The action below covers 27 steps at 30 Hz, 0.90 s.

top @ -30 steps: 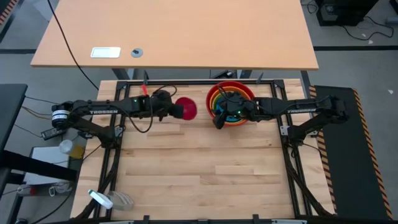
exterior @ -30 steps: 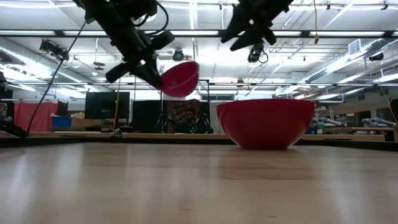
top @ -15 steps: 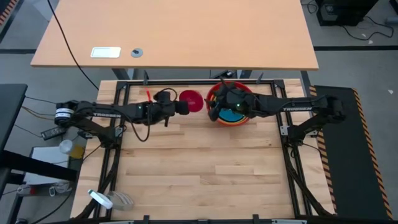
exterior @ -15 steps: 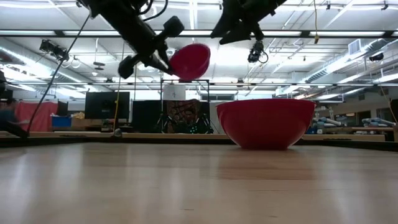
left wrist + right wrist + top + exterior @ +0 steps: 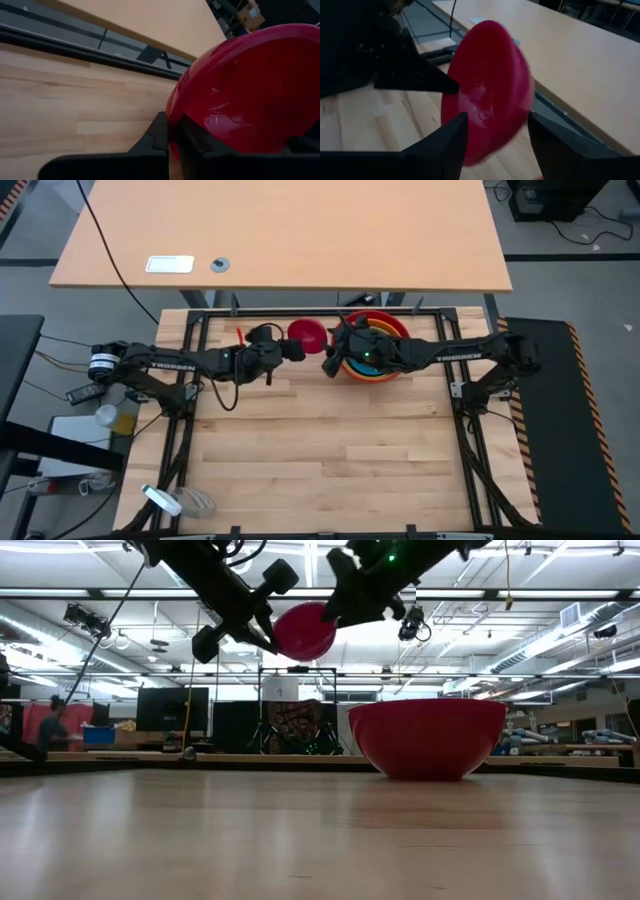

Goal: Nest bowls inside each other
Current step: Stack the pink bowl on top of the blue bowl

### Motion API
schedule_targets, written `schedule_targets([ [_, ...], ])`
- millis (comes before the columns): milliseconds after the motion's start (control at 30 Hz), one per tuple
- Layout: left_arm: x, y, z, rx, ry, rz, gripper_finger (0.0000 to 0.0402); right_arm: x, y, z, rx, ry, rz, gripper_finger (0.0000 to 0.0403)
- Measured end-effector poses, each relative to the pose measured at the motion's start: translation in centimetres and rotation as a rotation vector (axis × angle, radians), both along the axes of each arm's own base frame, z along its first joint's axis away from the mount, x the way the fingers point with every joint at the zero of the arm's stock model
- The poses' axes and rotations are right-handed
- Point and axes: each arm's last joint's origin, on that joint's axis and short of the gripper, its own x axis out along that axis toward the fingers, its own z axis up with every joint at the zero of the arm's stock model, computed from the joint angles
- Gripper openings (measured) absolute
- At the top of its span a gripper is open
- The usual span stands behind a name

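Note:
The small magenta-pink bowl (image 5: 308, 335) hangs in the air near the table's far edge, tipped onto its side. My left gripper (image 5: 297, 350) is shut on its rim. My right gripper (image 5: 492, 145) is open, and its two fingers are close by this bowl's right edge. To the right, the red bowl (image 5: 376, 346) rests on its base on the table (image 5: 320, 440). It holds the orange, yellow-green and blue bowls nested inside it. In the low view only the red bowl's wall (image 5: 427, 737) shows. My left gripper pinches the pink bowl's rim (image 5: 172, 131) between its two fingers, one on each face of the wall. The fingers come roughly level from the table's left. The bowl is lifted clear and stands on edge beyond the fingertips. My right gripper is beside the bowl's right edge; I cannot tell whether its fingers (image 5: 451, 142) touch it.
A black metal frame (image 5: 300, 311) runs along the table's far edge, close behind the pink bowl. A second, larger table (image 5: 280, 230) stands beyond it. The near half of the wooden table top lies bare.
My left gripper has gone toward the far edge and up a little, rolling its wrist. The pink bowl went with it and tipped further onto its side. My right gripper has moved left from above the nested bowls to the pink bowl, sinking slightly and staying open.

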Motion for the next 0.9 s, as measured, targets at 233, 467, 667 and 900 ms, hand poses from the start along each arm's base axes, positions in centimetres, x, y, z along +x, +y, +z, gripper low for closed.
schedule_targets([
  [233, 0.0, 0.1, 0.0, -0.001, -0.012, 0.022, 0.0016, 1.2, -0.3, -1.3, -0.062, 0.008, -0.087, 0.0205],
  [467, 0.0, 0.1, 0.0, -0.004, -0.013, 0.023, 0.0021, 1.3, -0.4, -1.2, -0.078, 0.001, -0.081, 0.0157],
  [667, 0.0, 0.1, 0.0, -0.011, -0.021, 0.011, 0.0043, 1.3, -0.4, -1.1, -0.079, -0.005, -0.087, 0.0102],
  [900, 0.5, 0.0, 0.2, -0.019, -0.046, -0.061, 0.0071, 1.2, -0.5, -1.1, -0.091, 0.001, -0.109, 0.0061],
])
